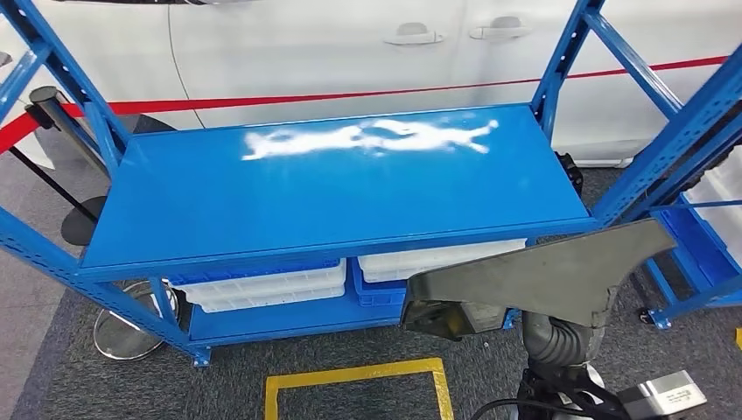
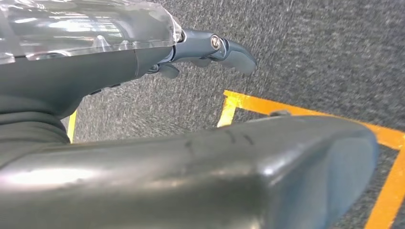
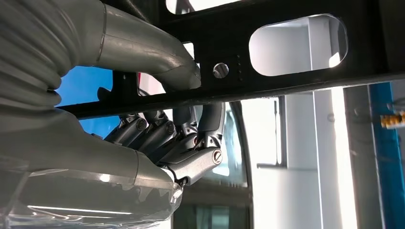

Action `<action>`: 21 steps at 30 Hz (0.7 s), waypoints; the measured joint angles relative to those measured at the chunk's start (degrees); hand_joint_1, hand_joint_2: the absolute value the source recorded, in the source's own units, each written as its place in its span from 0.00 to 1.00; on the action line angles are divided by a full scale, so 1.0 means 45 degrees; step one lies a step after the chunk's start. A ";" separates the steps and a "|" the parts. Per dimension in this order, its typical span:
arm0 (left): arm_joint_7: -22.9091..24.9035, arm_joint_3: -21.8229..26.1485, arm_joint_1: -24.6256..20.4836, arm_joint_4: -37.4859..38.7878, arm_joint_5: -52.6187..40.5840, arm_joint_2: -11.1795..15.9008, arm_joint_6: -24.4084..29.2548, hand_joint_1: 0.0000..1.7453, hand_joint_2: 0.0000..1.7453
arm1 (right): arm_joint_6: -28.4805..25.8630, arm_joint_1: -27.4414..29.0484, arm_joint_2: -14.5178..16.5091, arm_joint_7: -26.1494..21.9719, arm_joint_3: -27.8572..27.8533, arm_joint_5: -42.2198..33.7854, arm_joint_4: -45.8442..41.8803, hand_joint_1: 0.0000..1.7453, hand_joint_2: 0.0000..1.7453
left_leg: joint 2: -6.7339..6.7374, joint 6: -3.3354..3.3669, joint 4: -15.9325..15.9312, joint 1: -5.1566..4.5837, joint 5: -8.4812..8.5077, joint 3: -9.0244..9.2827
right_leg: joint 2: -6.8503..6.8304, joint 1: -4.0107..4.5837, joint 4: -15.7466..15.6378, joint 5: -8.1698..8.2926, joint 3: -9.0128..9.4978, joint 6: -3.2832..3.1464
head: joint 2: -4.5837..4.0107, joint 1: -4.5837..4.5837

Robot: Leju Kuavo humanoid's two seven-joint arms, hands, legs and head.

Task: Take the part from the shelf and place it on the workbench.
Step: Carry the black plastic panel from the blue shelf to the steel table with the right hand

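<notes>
Blue and bare, the workbench (image 1: pixel 332 184) stands before me with white bins (image 1: pixel 262 287) on its lower level and a white car (image 1: pixel 350 44) behind it. I carry the dark grey part (image 1: pixel 534 276) just off the workbench's front right corner, above the carpet. My right hand (image 3: pixel 162 143) has its fingers curled around the part's black bar. My left hand (image 2: pixel 210 50) hangs over the carpet near the yellow floor marking (image 2: pixel 305 114), fingers loosely extended, holding nothing.
</notes>
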 joint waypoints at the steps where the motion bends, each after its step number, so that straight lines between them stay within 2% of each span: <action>1: 0.0041 0.0017 -0.0002 0.0001 0.0033 0.0016 0.0039 0.00 0.00 | 0.0011 0.0097 0.0000 -0.0027 -0.0088 0.0032 -0.0056 1.00 1.00 | 0.0099 -0.0086 0.0138 -0.0030 -0.0006 -0.0059 | -0.0196 0.0018 -0.0506 -0.0071 0.0310 -0.0068 | 0.0000 -0.0012; 2: 0.0069 0.0035 -0.0011 0.0001 0.0069 0.0032 0.0095 0.00 0.00 | 0.0030 0.0204 0.0000 -0.0047 -0.0176 0.0067 -0.0102 1.00 1.00 | 0.0192 -0.0173 0.0222 -0.0061 0.0010 -0.0083 | -0.0287 0.0063 -0.0726 -0.0184 0.0408 -0.0191 | 0.0000 -0.0026; 4: 0.0092 0.0064 -0.0032 0.0003 0.0149 0.0025 0.0211 0.00 0.00 | 0.0087 0.0454 0.0004 -0.0066 -0.0335 0.0128 -0.0176 1.00 1.00 | 0.0321 -0.0361 0.0276 -0.0043 0.0059 -0.0088 | -0.0082 0.0111 -0.0743 -0.0092 0.0268 -0.0527 | 0.0000 -0.0041; 5: 0.0092 0.0085 -0.0032 0.0003 0.0177 0.0022 0.0257 0.00 0.00 | 0.0119 0.0566 0.0009 -0.0068 -0.0403 0.0143 -0.0204 1.00 1.00 | 0.0181 -0.0468 0.0358 -0.0001 -0.0080 -0.0146 | 0.0036 0.0121 -0.0736 0.0013 0.0154 -0.0664 | 0.0000 -0.0042; 6: 0.0087 0.0107 -0.0011 0.0004 0.0199 0.0014 0.0293 0.00 0.00 | 0.0149 0.0657 0.0016 -0.0065 -0.0454 0.0153 -0.0227 1.00 1.00 | -0.0080 -0.0552 0.0611 0.0032 -0.0424 -0.0250 | 0.0156 0.0129 -0.0751 0.0143 0.0015 -0.0792 | 0.0000 -0.0042; 7: 0.0077 0.0130 0.0019 0.0004 0.0206 0.0007 0.0327 0.00 0.00 | 0.0181 0.0732 0.0026 -0.0058 -0.0499 0.0159 -0.0246 1.00 1.00 | -0.0426 -0.0600 0.1124 0.0055 -0.0985 -0.0430 | 0.0294 0.0142 -0.0763 0.0291 -0.0160 -0.0900 | 0.0000 -0.0042; 8: 0.0067 0.0153 0.0044 0.0004 0.0211 0.0002 0.0366 0.00 0.00 | 0.0213 0.0790 0.0039 -0.0045 -0.0545 0.0164 -0.0260 1.00 1.00 | -0.0735 -0.0598 0.1857 0.0053 -0.1647 -0.0646 | 0.0447 0.0180 -0.0760 0.0436 -0.0348 -0.0968 | 0.0000 -0.0045; 9: 0.0053 0.0174 0.0063 0.0004 0.0215 -0.0001 0.0406 0.00 0.00 | 0.0244 0.0841 0.0054 -0.0022 -0.0589 0.0175 -0.0262 1.00 1.00 | -0.0904 -0.0553 0.2682 0.0040 -0.2222 -0.0851 | 0.0612 0.0230 -0.0756 0.0582 -0.0542 -0.1017 | 0.0000 -0.0045; 10: 0.0037 0.0199 0.0071 0.0004 0.0217 -0.0001 0.0445 0.00 0.00 | 0.0275 0.0900 0.0072 0.0011 -0.0637 0.0187 -0.0263 1.00 1.00 | -0.0980 -0.0487 0.3384 0.0015 -0.2582 -0.0971 | 0.0783 0.0287 -0.0751 0.0730 -0.0737 -0.1048 | 0.0000 -0.0045; 11: 0.0025 0.0223 0.0073 0.0004 0.0218 -0.0002 0.0476 0.00 0.00 | 0.0306 0.0960 0.0095 0.0054 -0.0690 0.0201 -0.0263 1.00 1.00 | -0.1009 -0.0391 0.3739 -0.0026 -0.2650 -0.0913 | 0.0955 0.0344 -0.0745 0.0876 -0.0920 -0.1065 | 0.0000 -0.0046; 12: 0.0014 0.0244 0.0069 0.0004 0.0220 -0.0004 0.0499 0.00 0.00 | 0.0340 0.1016 0.0123 0.0099 -0.0745 0.0221 -0.0264 1.00 1.00 | -0.1040 -0.0260 0.3647 -0.0089 -0.2463 -0.0637 | 0.1128 0.0400 -0.0740 0.1019 -0.1090 -0.1076 | 0.0000 -0.0046; 13: 0.0005 0.0259 0.0059 0.0004 0.0218 -0.0006 0.0517 0.00 0.00 | 0.0370 0.1061 0.0162 0.0136 -0.0807 0.0243 -0.0267 1.00 1.00 | -0.1120 -0.0090 0.3104 -0.0169 -0.2121 -0.0139 | 0.1304 0.0459 -0.0739 0.1161 -0.1239 -0.1082 | 0.0000 -0.0046; 14: 0.0001 0.0266 0.0043 0.0004 0.0217 0.0001 0.0538 0.00 0.00 | 0.0396 0.1098 0.0205 0.0165 -0.0875 0.0270 -0.0272 1.00 1.00 | -0.1358 0.0138 0.2225 -0.0269 -0.1801 0.0523 | 0.1463 0.0481 -0.0738 0.1300 -0.1362 -0.1088 | 0.0000 -0.0046; 15: 0.0001 0.0273 0.0033 0.0004 0.0216 0.0006 0.0562 0.00 0.00 | 0.0413 0.1122 0.0252 0.0187 -0.0943 0.0300 -0.0277 1.00 1.00 | -0.1667 0.0366 0.1241 -0.0361 -0.1652 0.1190 | 0.1608 0.0513 -0.0744 0.1435 -0.1455 -0.1073 | 0.0000 -0.0044; 16: 0.0002 0.0280 0.0025 0.0004 0.0214 0.0008 0.0590 0.00 0.00 | 0.0424 0.1153 0.0298 0.0207 -0.1004 0.0325 -0.0280 1.00 1.00 | -0.1924 0.0494 0.0444 -0.0431 -0.1596 0.1696 | 0.1735 0.0507 -0.0766 0.1569 -0.1514 -0.1031 | 0.0000 -0.0041; 17: 0.0006 0.0287 0.0015 0.0004 0.0212 0.0008 0.0619 0.00 0.00 | 0.0434 0.1185 0.0340 0.0224 -0.1060 0.0345 -0.0290 1.00 1.00 | -0.2109 0.0578 -0.0088 -0.0492 -0.1623 0.1994 | 0.1852 0.0464 -0.0800 0.1700 -0.1553 -0.0966 | 0.0000 -0.0040; 18: 0.0018 0.0291 0.0001 0.0004 0.0210 -0.0001 0.0645 0.00 0.00 | 0.0448 0.1225 0.0387 0.0239 -0.1119 0.0359 -0.0300 1.00 1.00 | -0.2099 0.0580 -0.0328 -0.0533 -0.1628 0.2085 | 0.1982 0.0441 -0.0866 0.1843 -0.1573 -0.0877 | 0.0000 -0.0039; 19: 0.0031 0.0293 -0.0019 0.0004 0.0209 -0.0016 0.0667 0.00 0.00 | 0.0479 0.1286 0.0434 0.0253 -0.1196 0.0373 -0.0319 1.00 1.00 | -0.1973 0.0551 -0.0435 -0.0527 -0.1481 0.2056 | 0.2098 0.0427 -0.0943 0.1989 -0.1587 -0.0788 | 0.0000 -0.0039; 20: 0.0048 0.0294 -0.0047 0.0004 0.0210 -0.0038 0.0681 0.00 0.00 | 0.0523 0.1358 0.0477 0.0259 -0.1297 0.0398 -0.0339 1.00 1.00 | -0.1807 0.0558 -0.0552 -0.0507 -0.1313 0.2008 | 0.2052 0.0439 -0.0965 0.2007 -0.1633 -0.0735 | 0.0000 -0.0039; 21: 0.0063 0.0295 -0.0062 0.0004 0.0211 -0.0058 0.0692 0.00 0.00 | 0.0574 0.1419 0.0519 0.0265 -0.1406 0.0435 -0.0353 1.00 1.00 | -0.1625 0.0588 -0.0668 -0.0469 -0.1118 0.1934 | 0.1846 0.0468 -0.0843 0.1774 -0.1715 -0.0695 | 0.0000 -0.0033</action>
